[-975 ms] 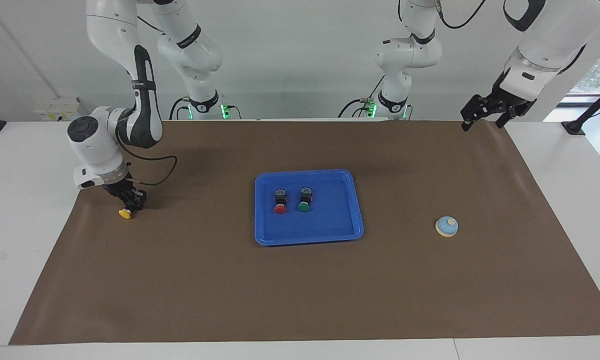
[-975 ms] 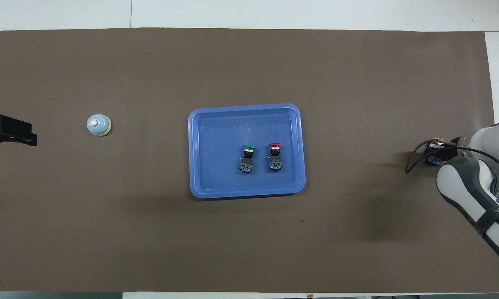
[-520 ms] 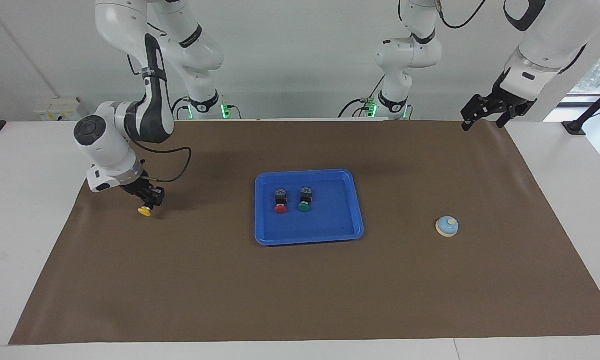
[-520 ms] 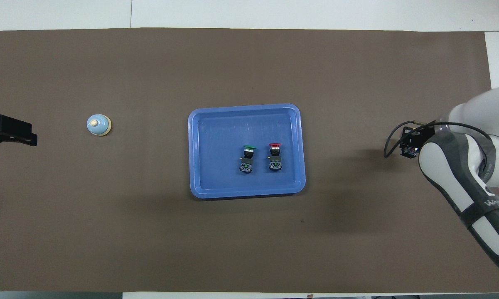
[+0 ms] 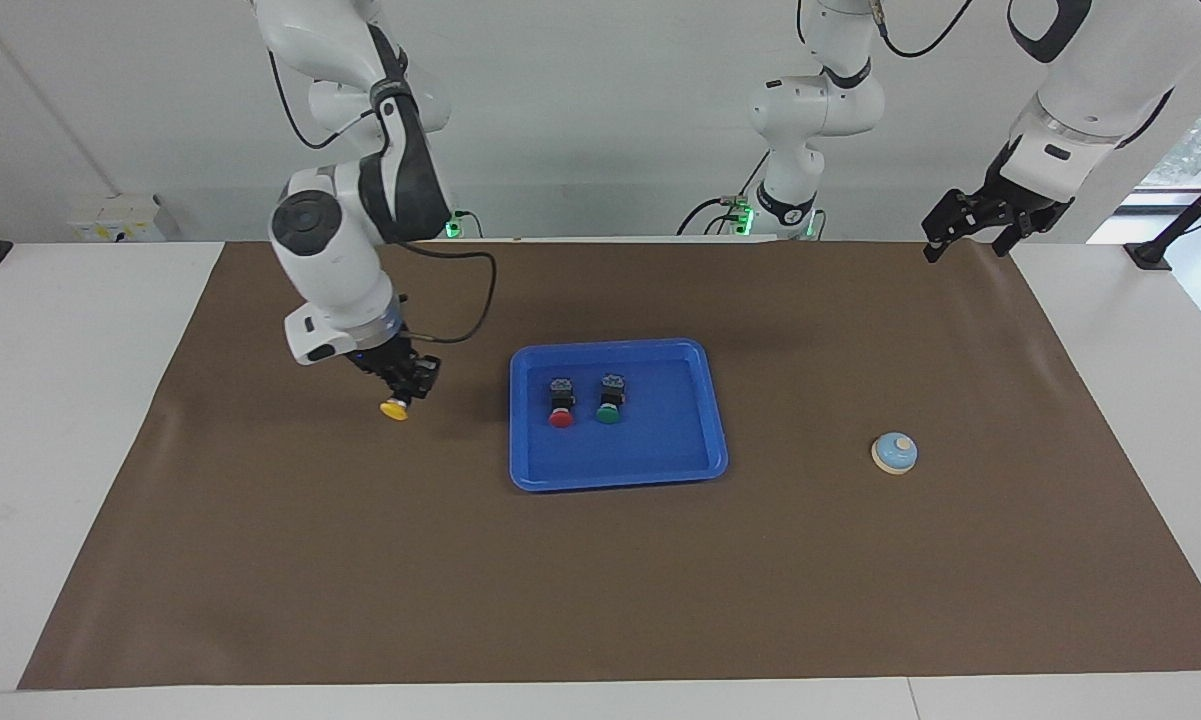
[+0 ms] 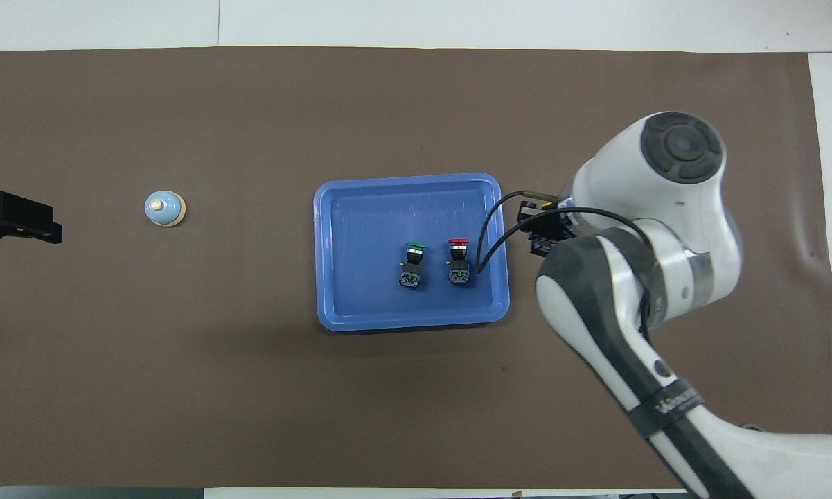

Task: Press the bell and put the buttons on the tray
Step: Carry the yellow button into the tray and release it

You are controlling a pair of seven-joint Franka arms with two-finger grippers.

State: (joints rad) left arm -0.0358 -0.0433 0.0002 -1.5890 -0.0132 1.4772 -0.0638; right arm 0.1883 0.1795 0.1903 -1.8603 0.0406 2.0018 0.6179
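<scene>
Presently, the scene reads as follows.
Right end effector (image 5: 406,385): closed on the yellow button (image 5: 395,408), gripping its black body, the yellow cap pointing down and away from the robots.
Yellow button: held up in the air over the brown mat (image 5: 600,580), just beside the tray's edge at the right arm's end; not touching the tray. In the overhead view only a sliver of its cap (image 6: 546,205) shows past the arm's wrist.
Right arm: reaches from its base down over the mat, its wrist bent toward the tray; a black cable loops from the wrist.
Tray (image 5: 680,462): blue, flat on the mat near the middle of the table (image 5: 60,400).
Red button (image 5: 561,404): lying in the tray, on its side, cap pointing away from the robots, in the part of the tray nearer to the right arm.
Green button (image 5: 610,399): lying in the tray just beside the red one, same way round, apart from it, toward the left arm's end.
Bell (image 5: 894,452): upright on the mat, well apart from the tray, toward the left arm's end of the table.
Left end effector (image 5: 968,232): fingers spread wide, holding nothing, raised over the middle of the mat's edge at the left arm's end; this arm waits.
</scene>
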